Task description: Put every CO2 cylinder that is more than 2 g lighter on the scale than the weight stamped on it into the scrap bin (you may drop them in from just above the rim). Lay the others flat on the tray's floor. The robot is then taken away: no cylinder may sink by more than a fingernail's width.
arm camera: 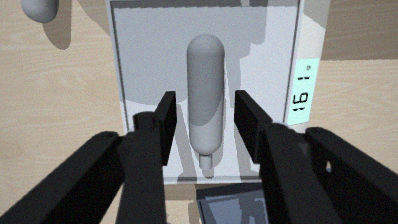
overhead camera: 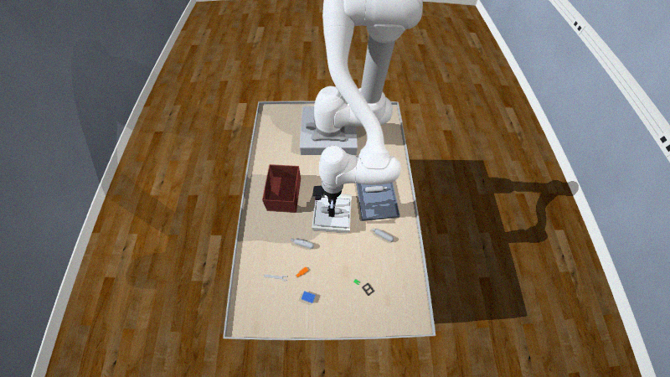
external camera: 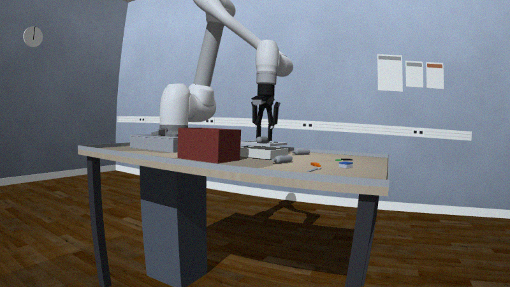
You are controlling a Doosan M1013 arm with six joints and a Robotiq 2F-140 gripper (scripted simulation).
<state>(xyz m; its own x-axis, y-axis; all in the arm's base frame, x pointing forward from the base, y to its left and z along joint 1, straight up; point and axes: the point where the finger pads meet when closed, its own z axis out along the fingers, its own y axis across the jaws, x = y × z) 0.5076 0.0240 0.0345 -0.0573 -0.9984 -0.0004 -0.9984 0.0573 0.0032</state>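
A grey CO2 cylinder [arm camera: 205,105] lies flat on the white scale, whose display [arm camera: 301,92] reads 16.1. My gripper [arm camera: 205,106] points straight down over it. The fingers stand open on either side of the cylinder's lower half, with a gap on each side. In the side view the fingertips [external camera: 265,137] reach down to the cylinder [external camera: 261,139]. One cylinder [overhead camera: 376,188] lies flat in the grey tray [overhead camera: 377,201] to the right of the scale. Two more cylinders [overhead camera: 301,242] [overhead camera: 383,234] lie on the table in front. The dark red scrap bin [overhead camera: 281,187] stands left of the scale.
The robot base [overhead camera: 327,136] stands behind the scale. Near the front of the table lie a small wrench [overhead camera: 276,277], an orange piece [overhead camera: 302,271], a blue block [overhead camera: 308,296], a green piece [overhead camera: 357,281] and a black frame [overhead camera: 368,289].
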